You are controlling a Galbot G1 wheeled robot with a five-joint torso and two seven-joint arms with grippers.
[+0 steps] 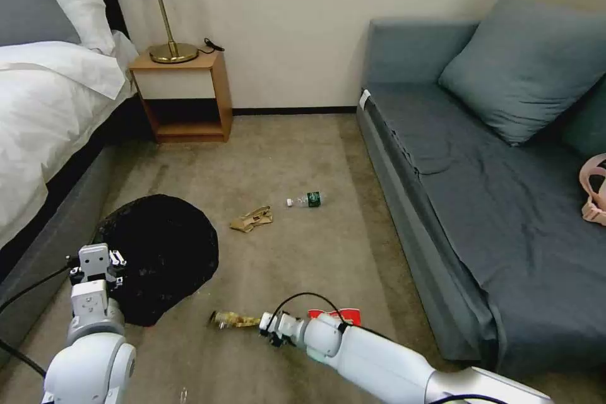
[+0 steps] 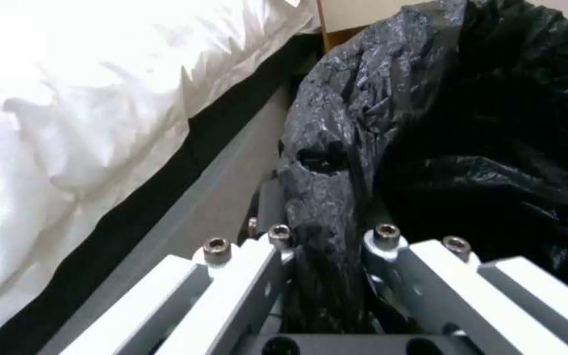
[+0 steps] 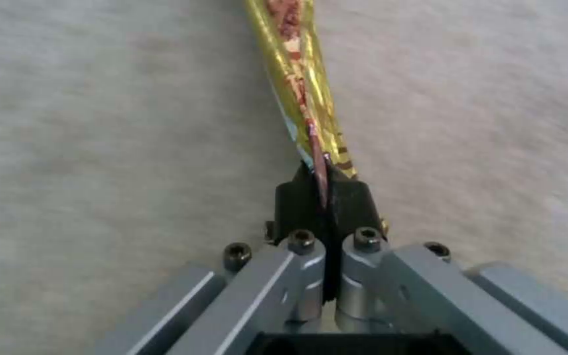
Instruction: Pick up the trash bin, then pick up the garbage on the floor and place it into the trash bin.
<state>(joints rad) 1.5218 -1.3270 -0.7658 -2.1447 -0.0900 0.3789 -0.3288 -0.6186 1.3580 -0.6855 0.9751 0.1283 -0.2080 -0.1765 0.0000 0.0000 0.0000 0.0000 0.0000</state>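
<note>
Right pincer (image 1: 264,322) is clamped on one end of the gold snack wrapper (image 1: 231,319); in the right wrist view its black pads (image 3: 297,202) press together on the foil, and the wrapper (image 3: 301,84) runs straight out from the tips as a long narrow strip over the carpet (image 3: 100,123). In the head view that strip points away from the right arm toward the robot's left, which is the side where the trash bin (image 1: 161,252) sits.

Left pincer (image 1: 96,267) grips the near rim of the trash bin beside the bed (image 1: 44,107), its fingers (image 2: 267,266) pinching a fold of the black bag liner (image 2: 337,148), so the bin's mouth lies between the two arms and the wrapper's free end is already the part nearest it. My judgement is that the coming move turns on carrying the wrapper leftward and slightly forward over that rim.

Other litter lies well apart on the carpet: the tan paper (image 1: 251,219) and the clear bottle (image 1: 305,200) farther ahead, and the red-and-white wrapper (image 1: 334,314) partly hidden behind the right arm's wrist.
</note>
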